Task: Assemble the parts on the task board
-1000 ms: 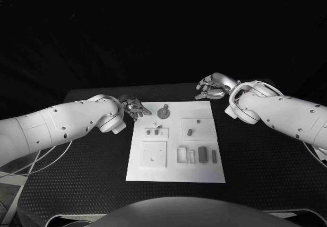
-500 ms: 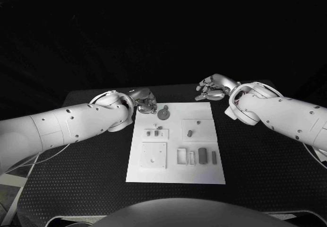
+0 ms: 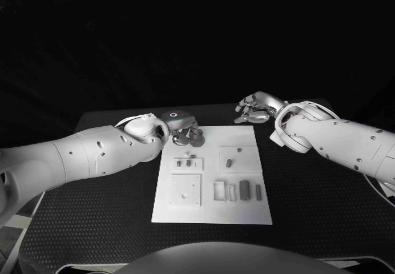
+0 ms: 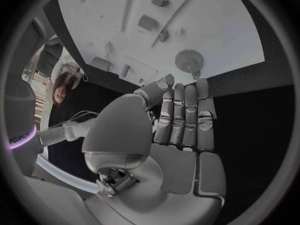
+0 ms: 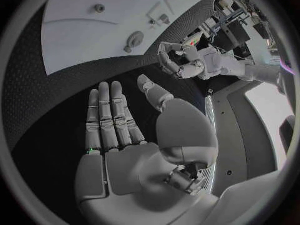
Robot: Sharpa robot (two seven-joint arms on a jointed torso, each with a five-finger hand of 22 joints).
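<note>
Head view: the empty left hand [image 3: 188, 135], fingers apart, hovers over the disc [image 4: 188, 61] at the board's [image 3: 212, 211] far edge, and could knock it off onto the counter [image 3: 99, 222]; right hand [image 3: 255, 108] waits, fingers spread.

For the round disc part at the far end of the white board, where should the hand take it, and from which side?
Probably by its rim. The round disc lies flat on the task board with a small tab sticking out, so little stands up to grip. The left hand hovers near it, open; coming from above with fingers on opposite rim edges seems best.
</note>
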